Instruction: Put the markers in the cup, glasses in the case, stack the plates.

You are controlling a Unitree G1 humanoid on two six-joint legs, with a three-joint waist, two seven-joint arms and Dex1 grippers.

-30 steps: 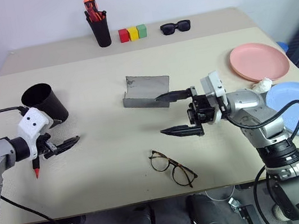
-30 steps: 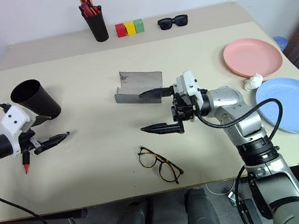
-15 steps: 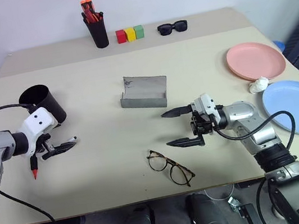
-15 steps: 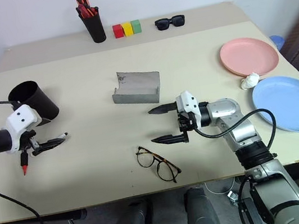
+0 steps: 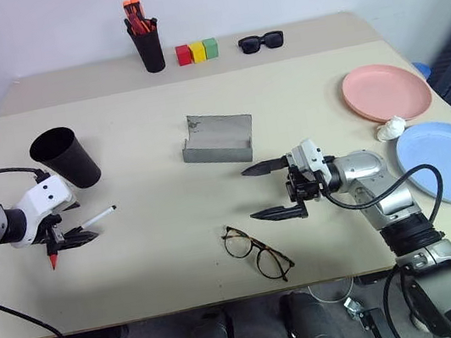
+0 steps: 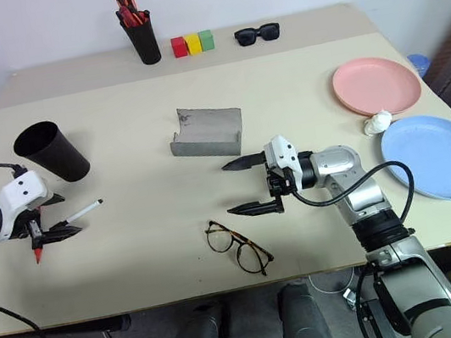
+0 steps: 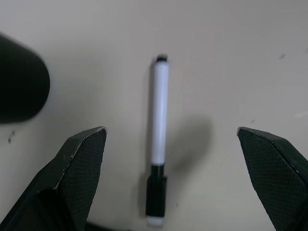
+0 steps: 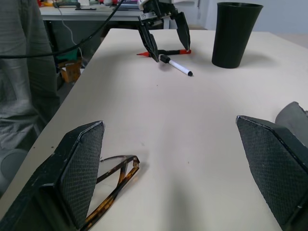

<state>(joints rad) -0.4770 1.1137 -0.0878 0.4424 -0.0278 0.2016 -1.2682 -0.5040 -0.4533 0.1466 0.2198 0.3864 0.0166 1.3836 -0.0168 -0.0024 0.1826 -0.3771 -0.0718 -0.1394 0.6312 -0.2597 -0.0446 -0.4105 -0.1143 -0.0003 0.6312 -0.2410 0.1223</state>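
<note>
At the desk's (image 5: pixel 179 253) left edge, the left hand (image 5: pixel 71 237), fingers spread, has drawn left off the white marker (image 5: pixel 96 217), now uncovered; red marker (image 5: pixel 53 260) beside it. Neither is cupped yet. Right hand (image 5: pixel 268 190) wide, empty, above the glasses (image 5: pixel 259 252). Count: two markers, one cup (image 5: pixel 64 157), one case (image 5: pixel 217 138), two plates (image 5: pixel 388 92).

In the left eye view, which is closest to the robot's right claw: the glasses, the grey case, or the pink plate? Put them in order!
From the right claw, nearest first:
1. The glasses, just below the claw, toward the table's near edge.
2. The grey case, a little farther, up toward the table's middle.
3. The pink plate, farthest, off at the table's right side.
</note>
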